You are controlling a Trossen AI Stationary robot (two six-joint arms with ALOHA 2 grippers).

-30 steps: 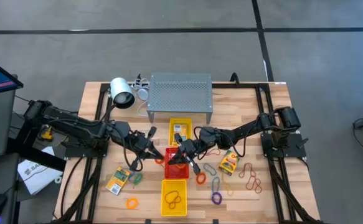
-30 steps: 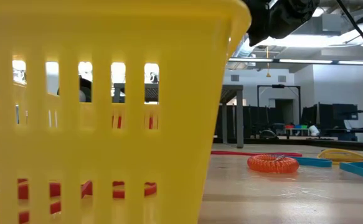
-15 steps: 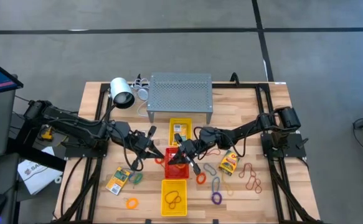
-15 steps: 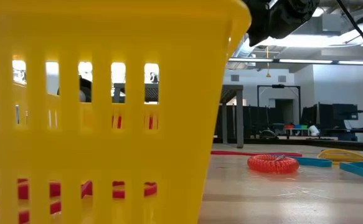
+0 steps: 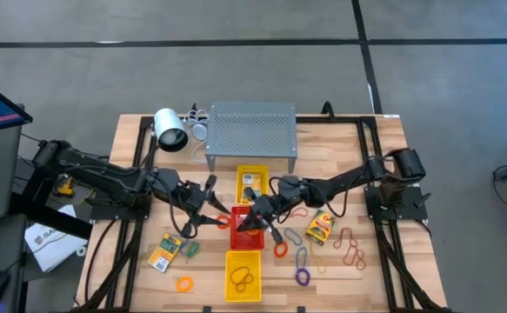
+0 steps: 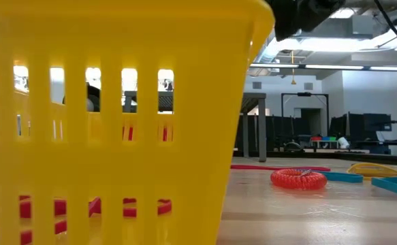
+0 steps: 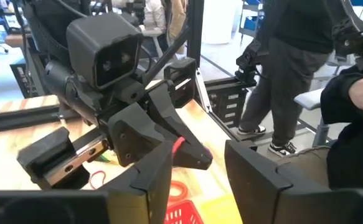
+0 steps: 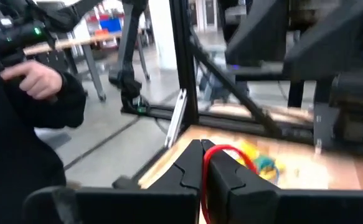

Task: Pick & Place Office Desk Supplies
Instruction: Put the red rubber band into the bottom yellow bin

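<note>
Overhead, both arms meet over the red tray at the middle of the bench, with a yellow tray behind it and another yellow tray in front. The left gripper sits just beside the red tray's left edge; the right gripper is above the tray itself. Loose supplies lie around: a card packet, a second card packet, an orange ring, a purple loop and brown bands.

Low view: the near yellow tray's slotted wall fills most of the picture, with an orange coil lying on the bench beyond.

Left wrist view: its own fingers stand apart with nothing between them, so the left gripper looks released.

Right wrist view: the fingers are pressed together, pinching a thin red band that arcs above them.

Judged step: the right arm is delivering the red band to the near yellow tray; next it needs to open over the tray, while the left arm picks a fresh item.
</note>
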